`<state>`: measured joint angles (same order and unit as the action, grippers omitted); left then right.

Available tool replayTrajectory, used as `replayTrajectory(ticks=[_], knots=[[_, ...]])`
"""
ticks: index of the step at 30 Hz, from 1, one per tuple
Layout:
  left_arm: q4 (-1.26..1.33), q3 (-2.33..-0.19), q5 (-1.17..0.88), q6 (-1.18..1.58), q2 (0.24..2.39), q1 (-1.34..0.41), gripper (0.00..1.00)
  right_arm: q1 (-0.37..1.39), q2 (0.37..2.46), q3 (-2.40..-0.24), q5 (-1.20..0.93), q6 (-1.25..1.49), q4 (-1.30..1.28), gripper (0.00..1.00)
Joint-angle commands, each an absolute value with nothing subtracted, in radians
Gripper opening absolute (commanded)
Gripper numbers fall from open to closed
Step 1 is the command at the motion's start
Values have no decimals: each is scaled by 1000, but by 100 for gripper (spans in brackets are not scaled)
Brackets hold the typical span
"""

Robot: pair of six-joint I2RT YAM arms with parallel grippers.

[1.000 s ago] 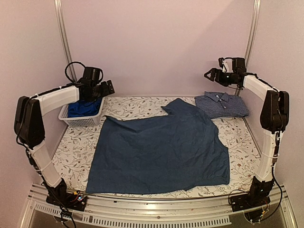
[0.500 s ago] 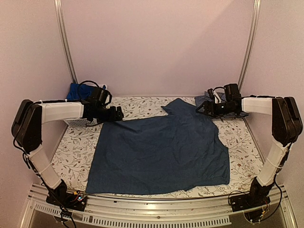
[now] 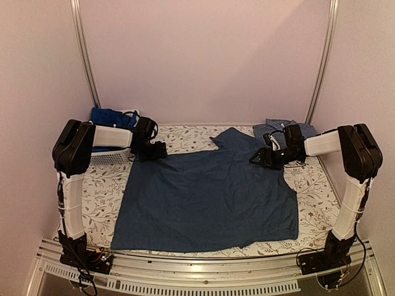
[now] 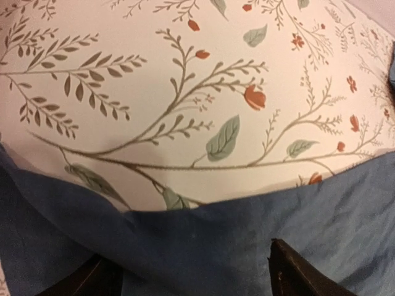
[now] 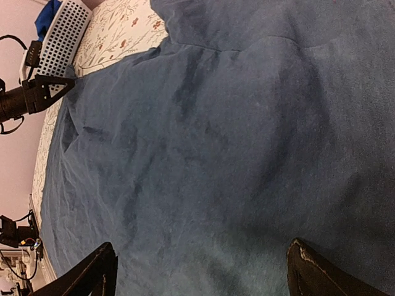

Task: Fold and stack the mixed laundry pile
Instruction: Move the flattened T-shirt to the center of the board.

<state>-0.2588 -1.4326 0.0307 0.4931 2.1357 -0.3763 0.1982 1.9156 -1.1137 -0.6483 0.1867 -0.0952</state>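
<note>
A dark navy T-shirt (image 3: 207,197) lies spread flat on the flowered table. My left gripper (image 3: 162,150) is low at the shirt's far-left corner. In the left wrist view the gripper (image 4: 197,287) is open, with the shirt's edge (image 4: 203,240) between its fingers (image 4: 302,277). My right gripper (image 3: 254,160) is low over the shirt's far-right part, by the sleeve. In the right wrist view it (image 5: 200,274) is open over the navy cloth (image 5: 234,154). A folded blue checked shirt (image 3: 281,127) lies at the back right, partly behind the right arm. A royal-blue garment (image 3: 110,117) sits in the basket.
A white mesh basket (image 3: 108,158) stands at the back left beside my left arm; it also shows in the right wrist view (image 5: 62,37). The flowered tablecloth (image 3: 92,197) shows bare left and right of the shirt. Walls close in on three sides.
Both arms came down and inward. The left gripper moved from above the basket to the shirt's far-left corner. The right gripper moved from above the checked shirt to the navy shirt's far-right part.
</note>
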Motion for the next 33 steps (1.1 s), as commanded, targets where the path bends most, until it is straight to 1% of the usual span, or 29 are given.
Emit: replayTrajectory(ticks=[1,7,11,14,16,19,20,21,24,30,32,33], knots=[[-328,-1592,43,471,2252,-320,79,203,2021,-1201,-618,182,-76,94],[-412,-1822,45,442,2410,-262,77,198,2186,-1377,-563,196,-102,94],[-435,-1943,31,412,2480,-239,77,185,2232,-1485,-539,217,-126,94],[-441,-2000,34,370,2476,-238,82,184,2227,-1539,-550,209,-171,94],[-429,-1986,24,346,2422,-242,87,184,2182,-1518,-563,198,-180,94],[-386,-1865,33,312,2283,-274,97,185,2038,-1412,-588,192,-159,95],[-367,-1813,35,299,2229,-289,99,187,1996,-1367,-600,195,-148,95],[-355,-1762,38,292,2183,-309,100,191,1925,-1315,-609,203,-138,94],[-347,-1610,43,310,2051,-370,100,205,1785,-1165,-639,221,-127,93],[-295,-1211,31,401,1783,-517,99,221,1547,-865,-643,277,-133,89],[-281,-1095,14,462,1700,-556,95,226,1458,-760,-620,301,-156,88],[-281,-1041,21,493,1656,-572,92,227,1412,-725,-608,312,-174,86]])
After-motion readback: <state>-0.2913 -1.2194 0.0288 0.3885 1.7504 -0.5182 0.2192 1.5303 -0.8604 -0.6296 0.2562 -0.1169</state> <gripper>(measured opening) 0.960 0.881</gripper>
